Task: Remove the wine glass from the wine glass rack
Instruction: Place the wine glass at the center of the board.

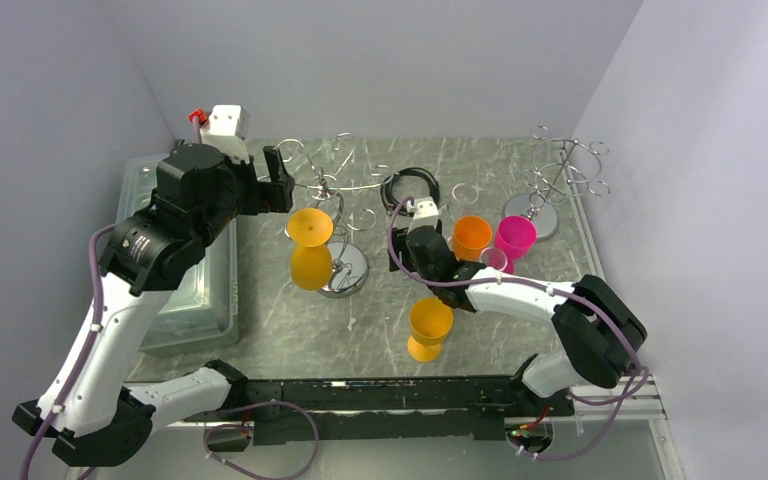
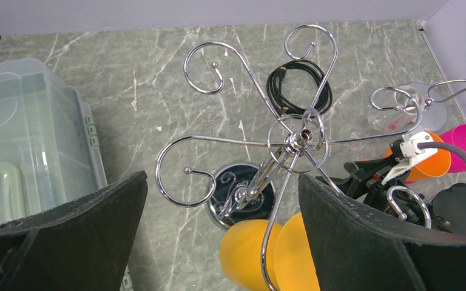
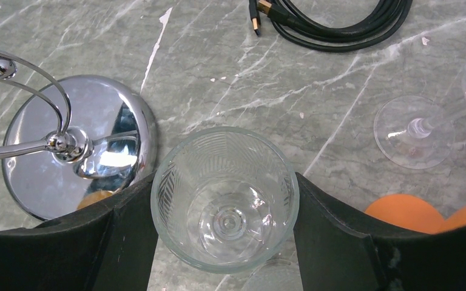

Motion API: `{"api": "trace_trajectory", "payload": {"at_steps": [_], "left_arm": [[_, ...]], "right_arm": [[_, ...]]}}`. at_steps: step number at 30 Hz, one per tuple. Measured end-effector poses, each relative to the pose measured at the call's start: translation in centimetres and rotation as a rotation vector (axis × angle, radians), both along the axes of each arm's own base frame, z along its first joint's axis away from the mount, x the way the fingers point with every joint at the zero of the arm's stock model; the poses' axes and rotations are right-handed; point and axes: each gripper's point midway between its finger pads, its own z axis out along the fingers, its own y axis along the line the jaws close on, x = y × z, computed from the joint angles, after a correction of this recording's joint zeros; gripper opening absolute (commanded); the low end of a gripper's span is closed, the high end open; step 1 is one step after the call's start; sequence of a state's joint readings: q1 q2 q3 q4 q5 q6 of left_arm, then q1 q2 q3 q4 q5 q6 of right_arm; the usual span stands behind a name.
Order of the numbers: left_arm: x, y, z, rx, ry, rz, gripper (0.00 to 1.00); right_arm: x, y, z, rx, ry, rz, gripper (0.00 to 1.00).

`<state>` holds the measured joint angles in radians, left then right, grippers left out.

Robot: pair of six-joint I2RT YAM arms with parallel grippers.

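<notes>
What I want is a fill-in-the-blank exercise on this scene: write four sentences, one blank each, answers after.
1. The left gripper, above the wine glass rack, has its jaws ____.
2. The right gripper grips a patterned glass that is ____, not coloured.
3. The yellow glass hangs on that rack ____ down.
4. The coiled cable is ____ in colour.

Missing words: open; clear; upside; black.

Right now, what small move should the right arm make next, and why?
Probably lower and release: the right end effector grips the clear glass upright, free of the rack, with bare table around it.
</notes>
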<state>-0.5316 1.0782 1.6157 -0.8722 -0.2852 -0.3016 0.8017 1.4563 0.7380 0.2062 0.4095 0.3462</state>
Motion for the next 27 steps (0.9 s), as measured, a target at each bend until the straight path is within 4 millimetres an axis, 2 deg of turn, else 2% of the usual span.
{"api": "trace_trajectory", "payload": {"at_steps": [17, 21, 27], "left_arm": [[0.1, 0.0, -0.4, 0.005, 0.008, 0.000, 0.99], [0.2, -0.1, -0.5, 0.007, 0.010, 0.000, 1.00], [1.1, -0.6, -1.0, 0.018, 0.027, 0.002, 1.00]], "right_arm": [[0.1, 0.4, 0.0, -0.039, 0.024, 0.022, 0.61], [0.3, 0.4, 0.6, -0.049, 0.027, 0.018, 0.61], [0.8, 0.4, 2.6, -0.033, 0.001, 0.009, 0.61]]}}
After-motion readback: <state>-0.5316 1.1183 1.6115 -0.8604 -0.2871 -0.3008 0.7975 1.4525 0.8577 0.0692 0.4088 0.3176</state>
